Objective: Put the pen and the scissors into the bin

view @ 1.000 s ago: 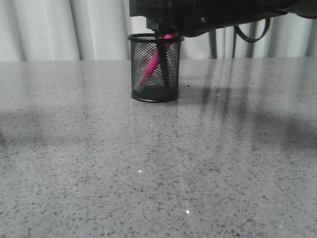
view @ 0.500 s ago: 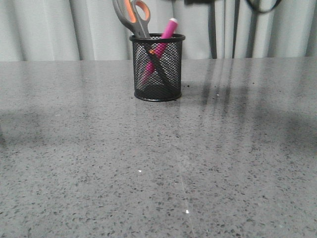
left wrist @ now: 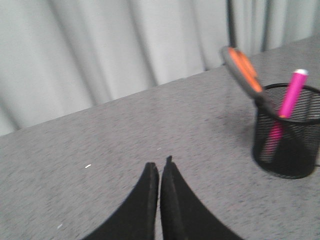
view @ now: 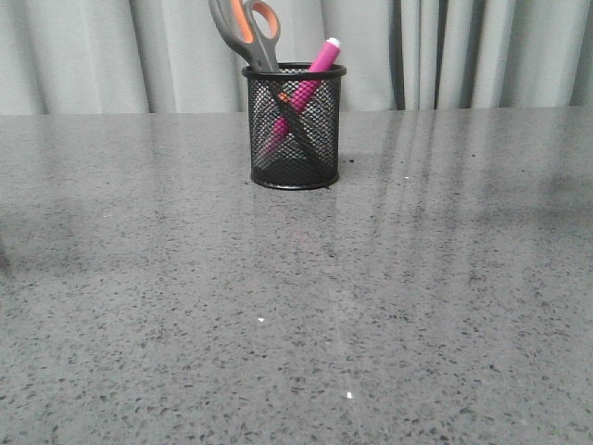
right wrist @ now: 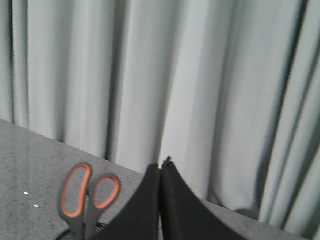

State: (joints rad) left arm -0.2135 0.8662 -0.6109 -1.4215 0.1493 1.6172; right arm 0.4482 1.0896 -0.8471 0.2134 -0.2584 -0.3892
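The black wire-mesh bin (view: 294, 127) stands upright on the grey table at the back middle. The pink pen (view: 311, 72) leans inside it, cap end sticking out to the right. The scissors (view: 248, 32) stand in it blades down, grey and orange handles sticking out to the left. The left wrist view shows the bin (left wrist: 287, 132), pen (left wrist: 290, 95) and scissors (left wrist: 243, 72) off to one side of my left gripper (left wrist: 159, 165), which is shut and empty above the table. My right gripper (right wrist: 161, 166) is shut and empty, with the scissors' handles (right wrist: 86, 197) beside it.
The grey speckled table (view: 296, 306) spreads out in front of the bin. Pale curtains (view: 111, 56) hang behind the table's far edge. Neither arm shows in the front view.
The dark arm that hung over the bin a second ago has lifted out of the front view. The scissors and pen now stand free in the bin.
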